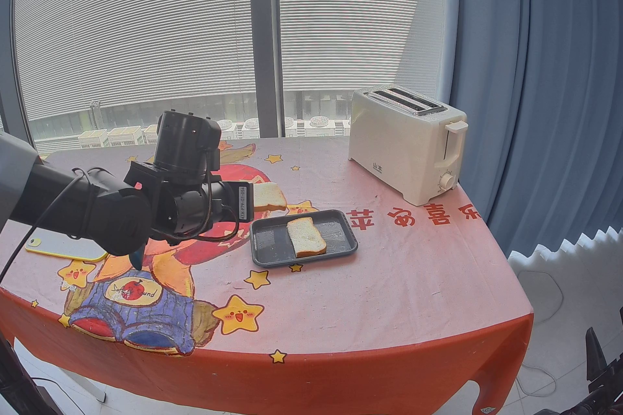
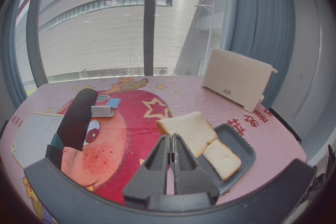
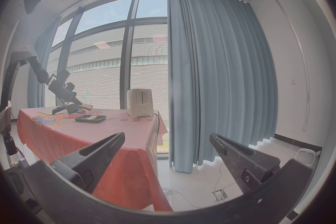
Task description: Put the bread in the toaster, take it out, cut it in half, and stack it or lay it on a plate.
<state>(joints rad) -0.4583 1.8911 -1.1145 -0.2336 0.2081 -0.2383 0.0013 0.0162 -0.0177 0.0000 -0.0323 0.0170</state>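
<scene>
A dark grey tray serving as the plate lies mid-table with one half slice of bread on it. A second piece of bread hangs just above the tray's far-left corner, and my left gripper is shut on its edge. In the left wrist view that held bread partly covers the piece on the tray. The cream toaster stands at the back right with both slots empty. My right gripper is open and holds nothing, low and off the table's right side.
A yellow-edged cutting board lies at the table's left edge, with a black handle-shaped object and a small white and blue item beside it. Blue curtains hang behind the toaster. The table's front drops off under the red cloth.
</scene>
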